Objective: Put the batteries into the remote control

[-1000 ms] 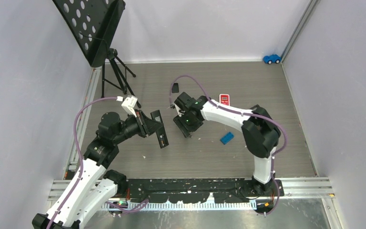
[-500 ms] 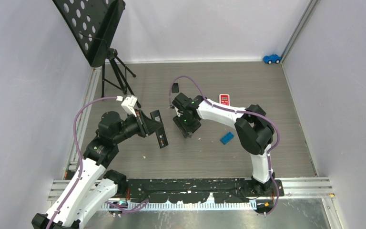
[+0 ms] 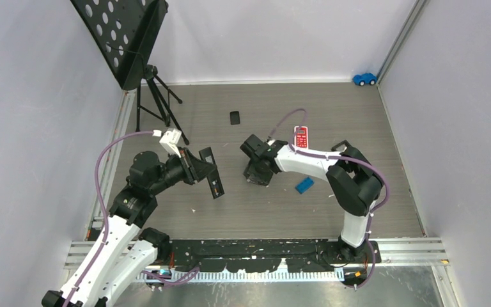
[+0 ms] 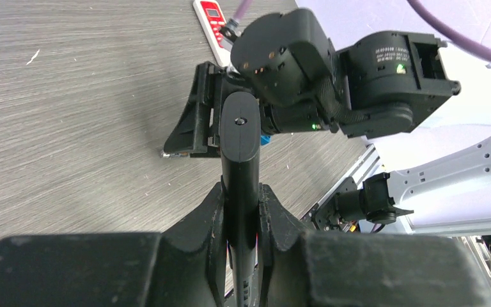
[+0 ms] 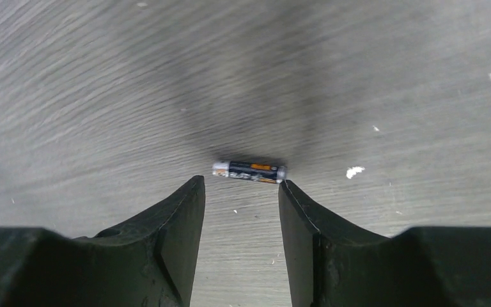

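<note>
My left gripper [image 3: 203,167] is shut on a long black remote control [image 3: 212,174] and holds it above the table; in the left wrist view the remote [image 4: 240,137] stands edge-on between the fingers [image 4: 275,214]. My right gripper [image 3: 256,174] is open and points down at the table. In the right wrist view a dark battery [image 5: 249,171] with an orange mark and silver ends lies flat just beyond the open gripper [image 5: 240,184], apart from both tips. No other batteries are in view.
A red-and-white remote [image 3: 301,136] lies behind the right arm and a blue rectangular block [image 3: 304,185] beside it. A small black piece [image 3: 234,118] lies farther back. A music stand [image 3: 124,38] stands at the back left, a blue toy car [image 3: 364,78] in the back right corner.
My right gripper has turned low above the table, over the battery. My left gripper still holds the black remote in nearly the same place.
</note>
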Available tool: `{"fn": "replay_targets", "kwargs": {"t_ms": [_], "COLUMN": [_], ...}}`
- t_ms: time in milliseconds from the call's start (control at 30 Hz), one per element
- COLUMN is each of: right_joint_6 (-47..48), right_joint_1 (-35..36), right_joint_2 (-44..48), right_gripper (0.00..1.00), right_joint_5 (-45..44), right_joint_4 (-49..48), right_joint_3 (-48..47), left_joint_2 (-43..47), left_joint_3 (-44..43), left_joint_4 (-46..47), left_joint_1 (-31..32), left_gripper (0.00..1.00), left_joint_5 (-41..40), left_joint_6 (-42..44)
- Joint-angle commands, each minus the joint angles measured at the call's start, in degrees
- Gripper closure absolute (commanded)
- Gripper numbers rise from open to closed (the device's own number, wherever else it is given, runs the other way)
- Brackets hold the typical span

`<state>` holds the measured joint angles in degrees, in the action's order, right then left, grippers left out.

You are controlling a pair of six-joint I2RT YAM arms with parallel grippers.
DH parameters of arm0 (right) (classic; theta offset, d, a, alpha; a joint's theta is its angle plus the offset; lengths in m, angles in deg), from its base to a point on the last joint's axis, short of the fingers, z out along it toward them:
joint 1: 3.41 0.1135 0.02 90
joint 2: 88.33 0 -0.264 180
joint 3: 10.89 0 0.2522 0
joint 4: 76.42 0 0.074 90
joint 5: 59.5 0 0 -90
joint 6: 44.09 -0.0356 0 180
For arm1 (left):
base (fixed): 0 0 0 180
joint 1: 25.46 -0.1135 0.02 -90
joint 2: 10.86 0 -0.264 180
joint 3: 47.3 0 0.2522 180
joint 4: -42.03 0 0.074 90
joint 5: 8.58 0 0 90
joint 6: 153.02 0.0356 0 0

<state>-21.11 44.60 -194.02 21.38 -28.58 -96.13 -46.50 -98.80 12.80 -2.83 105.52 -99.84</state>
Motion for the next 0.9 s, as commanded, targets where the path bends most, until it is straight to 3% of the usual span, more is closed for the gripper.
{"fn": "replay_targets", "kwargs": {"t_ms": [0, 233, 867], "right_joint_6": [-22.0, -28.9, -33.0], "right_joint_1": [1.2, 1.3, 1.2], "right_joint_2": [3.2, 1.9, -0.7], "right_gripper": [0.49, 0.48, 0.53], "right_joint_5": [-5.9, -6.6, -4.6], "right_joint_4": [-4.2, -3.0, 0.5], "right_joint_3": [1.8, 1.5, 0.8], "left_joint_2": [-0.1, -0.7, -0.8], "left_joint_3": [-2.2, -1.8, -1.5], "left_joint_4": [1.8, 3.2, 3.4], "left_joint_1": [0.0, 0.0, 0.0], "left_gripper": [1.00, 1.00, 1.00], "left_joint_5": [0.1, 0.8, 1.1], "left_joint_6": [0.5, -0.2, -0.1]}}
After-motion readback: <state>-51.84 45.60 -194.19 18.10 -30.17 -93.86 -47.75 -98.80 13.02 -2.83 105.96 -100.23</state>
